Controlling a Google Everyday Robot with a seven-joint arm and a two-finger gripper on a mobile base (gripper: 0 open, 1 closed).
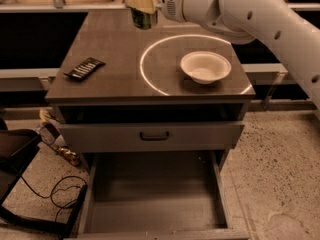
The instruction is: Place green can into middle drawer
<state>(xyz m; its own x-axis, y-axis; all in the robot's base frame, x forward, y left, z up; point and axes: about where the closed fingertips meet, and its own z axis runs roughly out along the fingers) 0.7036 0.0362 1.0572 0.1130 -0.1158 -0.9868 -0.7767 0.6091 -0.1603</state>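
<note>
The green can hangs in my gripper above the far edge of the table top, left of centre. The gripper is shut on the can from the side, and its pale fingers cover the can's middle. The can's dark green lower part shows, and some green above the fingers. The middle drawer is pulled out wide open at the bottom of the cabinet, a grey tray with a plain floor and nothing in it. It lies well below and in front of the can.
A white bowl sits on the right of the table top, a black remote on the left. A shut drawer front with a black handle is above the open tray. A black cable and a dark case lie on the floor at the left.
</note>
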